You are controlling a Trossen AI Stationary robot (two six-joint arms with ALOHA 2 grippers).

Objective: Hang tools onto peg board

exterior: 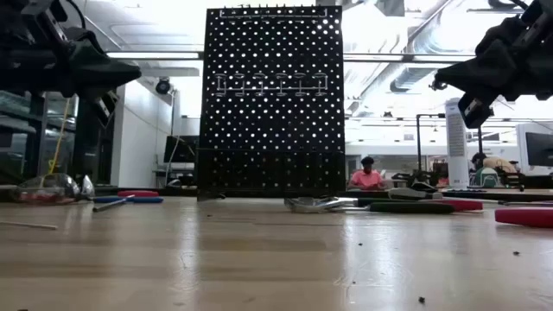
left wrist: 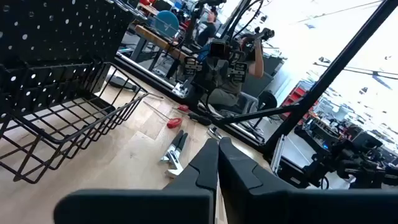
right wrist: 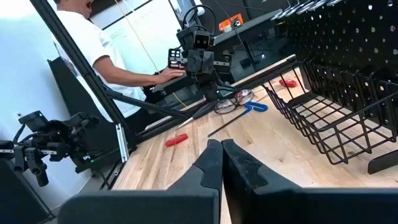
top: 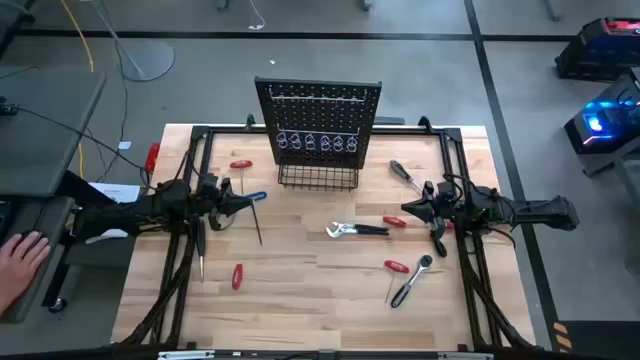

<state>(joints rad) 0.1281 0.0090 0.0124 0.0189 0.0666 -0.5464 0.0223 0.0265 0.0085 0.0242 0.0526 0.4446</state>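
The black peg board (top: 318,105) stands upright at the table's far middle, with silver hooks and a wire basket (top: 318,178) at its foot. Tools lie flat on the table: the blue-handled T-key (top: 255,198), silver pliers (top: 355,230), the chrome ratchet (top: 412,282), red-handled T-keys (top: 241,164) (top: 237,276) (top: 397,266) and a black-handled screwdriver (top: 405,175). My left gripper (top: 232,198) is shut and empty, raised above the table beside the T-key. My right gripper (top: 410,208) is shut and empty, raised at the right, near a red T-key (top: 395,222).
A black-handled tool (top: 200,245) lies under my left arm. A person's hand (top: 20,255) rests on a side desk off the table's left edge. Bare wood lies along the near edge (top: 310,310). A black frame runs around the table.
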